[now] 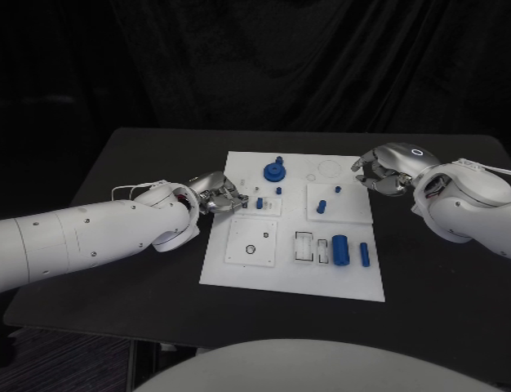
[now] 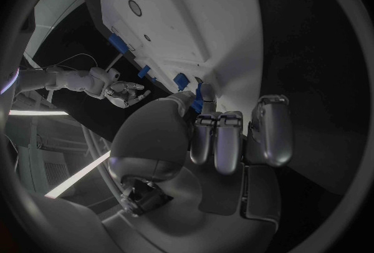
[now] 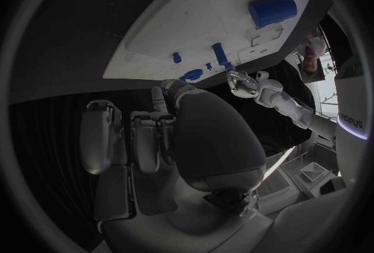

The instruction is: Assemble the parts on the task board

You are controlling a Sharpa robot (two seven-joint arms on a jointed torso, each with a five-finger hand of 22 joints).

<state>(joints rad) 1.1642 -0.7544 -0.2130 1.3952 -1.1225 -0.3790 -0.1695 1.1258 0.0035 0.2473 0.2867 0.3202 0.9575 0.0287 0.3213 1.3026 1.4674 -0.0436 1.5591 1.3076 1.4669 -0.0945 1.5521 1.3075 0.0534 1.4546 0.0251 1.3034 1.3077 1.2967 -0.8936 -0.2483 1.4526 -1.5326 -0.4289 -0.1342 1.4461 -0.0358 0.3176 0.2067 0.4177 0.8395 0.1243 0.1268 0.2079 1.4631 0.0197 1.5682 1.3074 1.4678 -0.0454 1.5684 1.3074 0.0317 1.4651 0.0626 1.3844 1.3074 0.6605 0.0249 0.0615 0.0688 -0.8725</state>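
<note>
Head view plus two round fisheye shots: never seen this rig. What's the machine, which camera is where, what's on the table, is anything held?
It is a two-armed robot with silver many-fingered hands at a black table. The square picture looks down from its head. Each round picture comes from a camera at one wrist, behind that hand.

The white rectangular task board lies mid-table, carrying small blue plastic parts: a blue round knob, short blue pegs and a thicker blue cylinder.

The left hand is at the board's left edge, its fingers curled by a small blue piece; whether it is held is unclear. The right hand hovers near the board's far right corner, fingers curled, holding nothing visible.
</note>
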